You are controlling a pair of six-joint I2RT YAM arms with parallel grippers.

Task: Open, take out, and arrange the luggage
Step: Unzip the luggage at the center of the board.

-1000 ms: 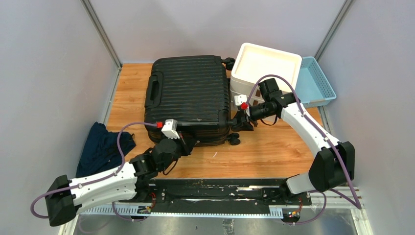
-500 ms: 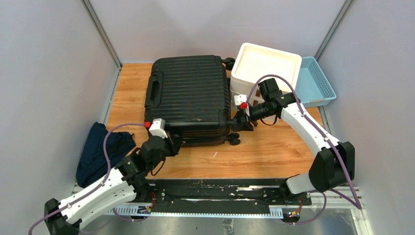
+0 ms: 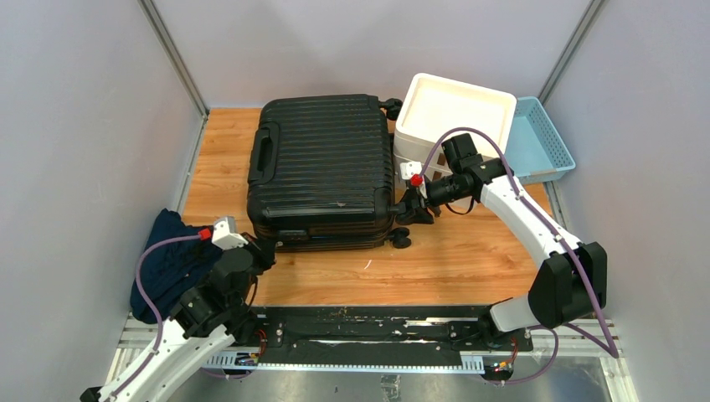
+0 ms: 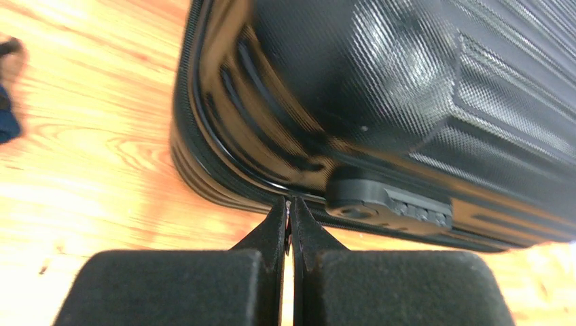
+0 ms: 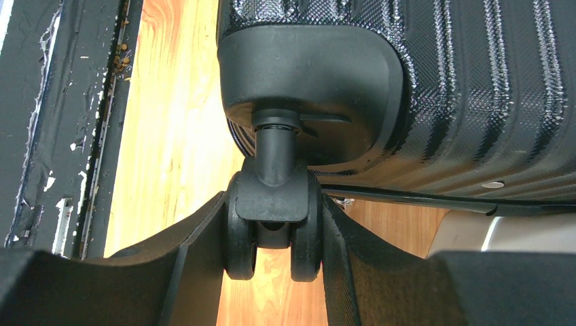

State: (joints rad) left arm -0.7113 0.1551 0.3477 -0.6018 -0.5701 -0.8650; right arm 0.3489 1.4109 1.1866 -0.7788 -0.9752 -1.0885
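**Left arm drawn back leftward along the near side of the luggage (image 3: 322, 172), from mid-edge to the near-left corner; right arm unmoved.**

The wooden table (image 3: 469, 251) carries the luggage lying flat and closed, rear of centre. A white drawer unit (image 3: 455, 109) stands just beside its right side, a light-blue basket (image 3: 540, 138) farther right, and a dark cloth (image 3: 172, 260) at the near-left edge. Left gripper (image 4: 289, 204): fingers pressed together, tips at the shell seam beside the lock (image 4: 390, 204). Right gripper (image 5: 273, 224): fingers clamped on a wheel (image 5: 306, 244) at the near-right corner.
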